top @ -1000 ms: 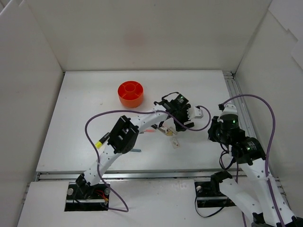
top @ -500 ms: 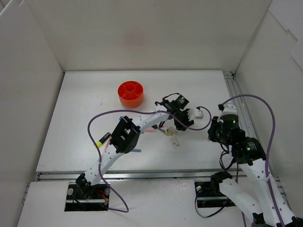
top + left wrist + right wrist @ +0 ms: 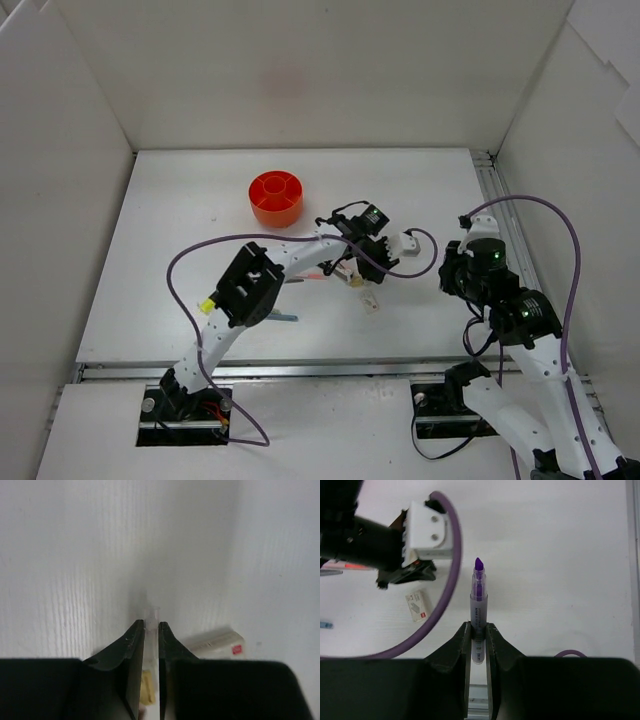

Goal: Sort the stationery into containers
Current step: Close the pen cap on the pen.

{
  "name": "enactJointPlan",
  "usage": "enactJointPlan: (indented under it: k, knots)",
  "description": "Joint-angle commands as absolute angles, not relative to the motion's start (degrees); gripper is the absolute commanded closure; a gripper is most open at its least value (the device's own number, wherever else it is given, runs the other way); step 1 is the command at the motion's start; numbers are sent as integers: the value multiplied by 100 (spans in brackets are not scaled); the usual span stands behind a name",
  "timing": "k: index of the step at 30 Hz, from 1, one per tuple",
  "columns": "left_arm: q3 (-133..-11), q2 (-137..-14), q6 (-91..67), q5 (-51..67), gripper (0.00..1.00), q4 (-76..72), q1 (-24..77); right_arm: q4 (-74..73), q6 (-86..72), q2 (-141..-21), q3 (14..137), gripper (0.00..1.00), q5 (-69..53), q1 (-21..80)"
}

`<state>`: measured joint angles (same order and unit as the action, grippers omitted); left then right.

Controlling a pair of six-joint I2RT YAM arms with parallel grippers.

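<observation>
**Stationery pinched by both arms**

On the left arm, the left fingers point(image 3: 140, 632) are pressed onto a thin clear-tipped pen point(image 3: 151, 614) above the white surface point(image 3: 180, 250). A small white sleeved eraser point(image 3: 215, 644) lies close by them. The right fingers point(image 3: 466, 630) pinch a purple highlighter point(image 3: 478, 597), its tip toward 12 o'clock. The round orange plastic organiser point(image 3: 276, 198) stands at 10 o'clock of the left wrist, well apart.
</observation>
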<state>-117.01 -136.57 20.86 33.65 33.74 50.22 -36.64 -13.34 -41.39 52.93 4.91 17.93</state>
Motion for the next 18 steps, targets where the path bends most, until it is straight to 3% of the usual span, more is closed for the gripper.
enactJointPlan:
  k: [1,9,14,18]
  knots:
    - [-11050,-11923,1443,3542,100,2472,4896,-2936,-1134,-4210,5730,100,905,1749]
    - [-9312,-10170,-138,4525,100,1330,4123,-2199,-62,-4921,6345,100,160,1872]
    - [-8219,-9344,-1132,5018,100,748,3367,-1908,1631,-5413,7020,100,-165,2215]
    - [-7473,-8834,-1265,4650,100,949,3182,-1837,3790,-5993,7435,100,-948,2574]
